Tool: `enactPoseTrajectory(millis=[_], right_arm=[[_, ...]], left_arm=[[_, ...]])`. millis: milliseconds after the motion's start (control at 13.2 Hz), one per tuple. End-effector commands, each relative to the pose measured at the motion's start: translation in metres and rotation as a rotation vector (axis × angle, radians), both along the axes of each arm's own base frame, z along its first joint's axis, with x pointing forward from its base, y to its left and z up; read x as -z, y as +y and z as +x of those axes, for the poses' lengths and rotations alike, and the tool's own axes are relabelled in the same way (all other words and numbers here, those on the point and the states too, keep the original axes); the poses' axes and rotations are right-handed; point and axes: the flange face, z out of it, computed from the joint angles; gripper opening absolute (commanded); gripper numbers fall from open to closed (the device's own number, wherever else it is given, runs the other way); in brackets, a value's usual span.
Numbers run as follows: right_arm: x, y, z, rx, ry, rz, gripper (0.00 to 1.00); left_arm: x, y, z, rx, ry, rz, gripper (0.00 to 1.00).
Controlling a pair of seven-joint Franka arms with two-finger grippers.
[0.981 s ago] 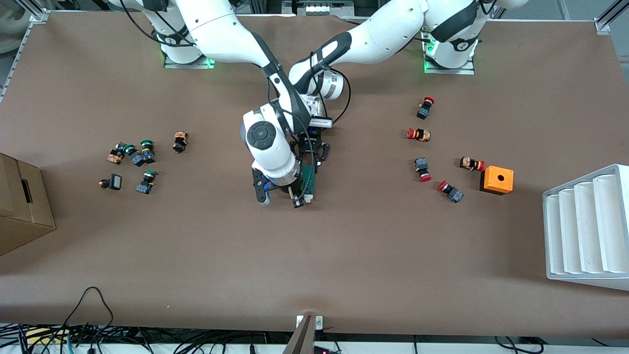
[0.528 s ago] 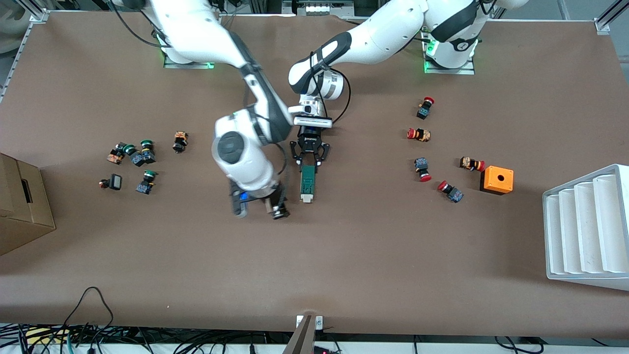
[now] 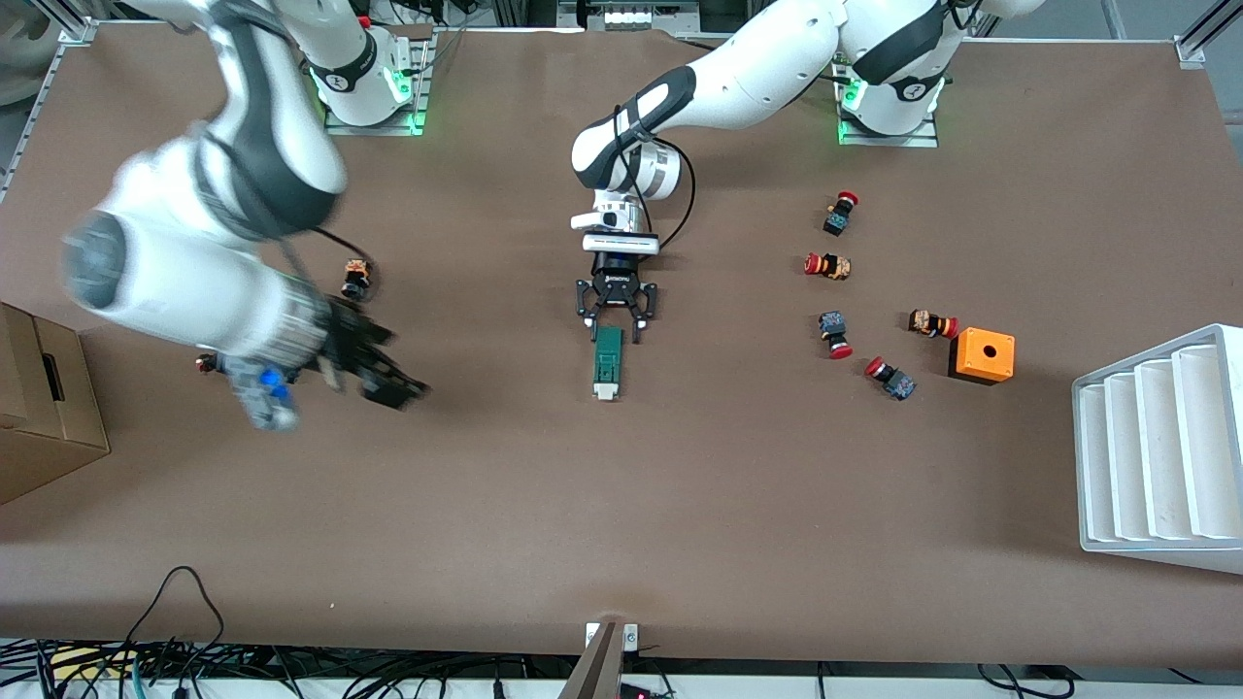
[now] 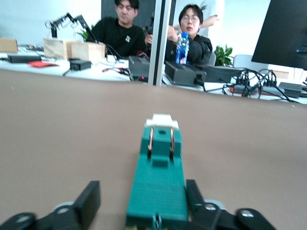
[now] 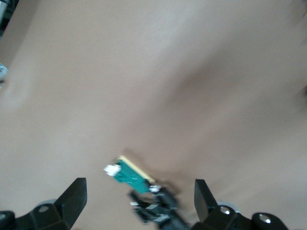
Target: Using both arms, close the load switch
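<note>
The load switch (image 3: 608, 364) lies flat on the brown table, a narrow dark-green block whose white handle piece (image 3: 606, 392) is at the end nearer the front camera. My left gripper (image 3: 615, 325) stands open at the switch's end nearer the robots' bases. In the left wrist view the green block (image 4: 158, 182) sits between the spread fingers (image 4: 89, 203), with a clear gap on one side. My right gripper (image 3: 388, 381) is open and holds nothing, over bare table toward the right arm's end. Its wrist view shows the load switch (image 5: 128, 173) small and well apart from the fingers (image 5: 74, 197).
Green-capped push buttons (image 3: 277, 309) lie toward the right arm's end, partly hidden by that arm. Red-capped buttons (image 3: 833, 333) and an orange box (image 3: 983, 354) lie toward the left arm's end. A white rack (image 3: 1160, 447) and a cardboard box (image 3: 39, 408) stand at the table's ends.
The right gripper left the switch's handle end, opened and swung away toward its own end of the table. The left gripper opened off the switch, which stays lying where it was.
</note>
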Motion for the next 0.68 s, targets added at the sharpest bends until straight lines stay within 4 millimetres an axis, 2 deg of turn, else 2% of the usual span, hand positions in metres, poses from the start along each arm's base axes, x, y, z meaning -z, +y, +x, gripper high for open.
enactPoseTrajectory(millis=[0, 75, 226, 302, 377, 453, 604], right_arm=[[-0.028, -0.058, -0.040, -0.256, -0.018, -0.034, 0.99], [-0.039, -0.083, -0.046, -0.334, -0.026, -0.048, 0.99], [-0.058, -0.123, -0.061, -0.484, -0.046, -0.105, 0.99], [-0.064, -0.141, -0.071, -0.557, -0.061, -0.128, 0.99], [-0.069, -0.157, -0.081, -0.628, -0.073, -0.162, 0.99], [-0.074, -0.165, -0.087, -0.697, -0.078, -0.194, 0.99], [-0.082, -0.173, -0.087, -0.772, -0.084, -0.242, 0.99]], left_arm=[[-0.031, -0.008, 0.012, -0.036, -0.008, 0.017, 1.00], [-0.037, -0.011, 0.010, -0.044, 0.010, 0.021, 1.00], [-0.067, -0.022, 0.007, -0.058, 0.056, 0.015, 1.00], [-0.089, -0.029, 0.005, -0.064, 0.095, 0.016, 1.00], [-0.107, -0.027, 0.016, -0.076, 0.135, 0.031, 1.00], [-0.131, -0.028, 0.023, -0.077, 0.183, 0.024, 1.00], [-0.177, -0.019, 0.045, -0.087, 0.267, 0.020, 1.00]])
